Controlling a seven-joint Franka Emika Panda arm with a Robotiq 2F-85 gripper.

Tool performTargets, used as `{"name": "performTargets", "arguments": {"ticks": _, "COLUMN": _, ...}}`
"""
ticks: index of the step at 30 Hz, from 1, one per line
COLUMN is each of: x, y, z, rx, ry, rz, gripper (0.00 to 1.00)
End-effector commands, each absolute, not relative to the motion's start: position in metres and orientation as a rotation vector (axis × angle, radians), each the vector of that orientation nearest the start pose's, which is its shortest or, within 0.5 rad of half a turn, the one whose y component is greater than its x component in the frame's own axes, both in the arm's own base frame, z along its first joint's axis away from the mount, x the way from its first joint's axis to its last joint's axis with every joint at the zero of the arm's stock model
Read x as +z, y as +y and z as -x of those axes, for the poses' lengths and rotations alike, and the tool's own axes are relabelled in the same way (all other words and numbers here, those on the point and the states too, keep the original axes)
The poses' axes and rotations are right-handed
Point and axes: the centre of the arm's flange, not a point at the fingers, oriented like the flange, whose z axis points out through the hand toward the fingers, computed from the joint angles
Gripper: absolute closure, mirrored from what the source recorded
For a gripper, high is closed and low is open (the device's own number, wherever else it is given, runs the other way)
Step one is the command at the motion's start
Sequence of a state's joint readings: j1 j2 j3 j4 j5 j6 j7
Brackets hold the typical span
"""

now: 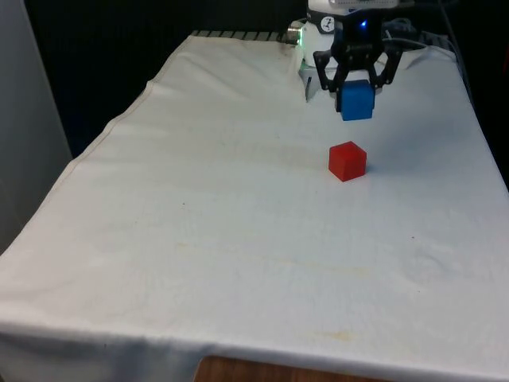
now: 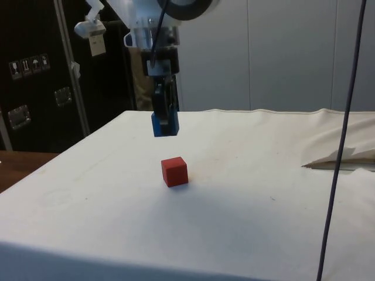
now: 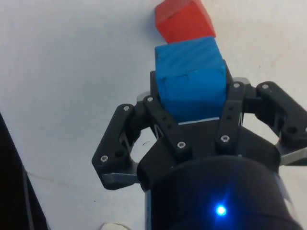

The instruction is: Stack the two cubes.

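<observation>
Two plain cubes, unlabelled as far as I see. My gripper [image 1: 355,94] clamps the blue cube [image 1: 356,100] in the air above the cloth; the red cube [image 1: 347,161] rests on it.

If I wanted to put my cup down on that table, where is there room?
Nearly anywhere: the white cloth lies bare from the near edge up to the small red cube, and across the front view's left. The busy spot is by that cube, where the black gripper holds a blue cube in the air.
</observation>
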State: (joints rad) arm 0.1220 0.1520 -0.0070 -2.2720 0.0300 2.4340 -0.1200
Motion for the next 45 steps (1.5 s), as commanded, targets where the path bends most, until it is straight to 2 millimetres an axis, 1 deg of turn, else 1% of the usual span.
{"name": "performTargets", "arguments": {"ticks": 1, "x": 0.289, "y": 0.064, "z": -0.530, "rx": -0.008, "ry": -0.331, "rz": 3.115, "gripper": 1.00}}
{"name": "performTargets", "arguments": {"ticks": 10, "x": 0.279, "y": 0.070, "z": -0.530, "rx": -0.003, "ry": -0.339, "rz": 3.106, "gripper": 1.00}}
{"name": "performTargets", "arguments": {"ticks": 23, "x": 0.275, "y": 0.073, "z": -0.531, "rx": 0.002, "ry": -0.352, "rz": 3.101, "gripper": 1.00}}
{"name": "performTargets", "arguments": {"ticks": 31, "x": 0.261, "y": 0.074, "z": -0.532, "rx": -0.062, "ry": -0.356, "rz": 3.100, "gripper": 1.00}}
{"name": "performTargets", "arguments": {"ticks": 32, "x": 0.261, "y": 0.073, "z": -0.533, "rx": -0.042, "ry": -0.355, "rz": 3.101, "gripper": 1.00}}
{"name": "performTargets", "arguments": {"ticks": 34, "x": 0.256, "y": 0.073, "z": -0.532, "rx": -0.081, "ry": -0.358, "rz": 3.099, "gripper": 1.00}}
{"name": "performTargets", "arguments": {"ticks": 45, "x": 0.247, "y": 0.075, "z": -0.528, "rx": -0.073, "ry": -0.360, "rz": 3.097, "gripper": 1.00}}
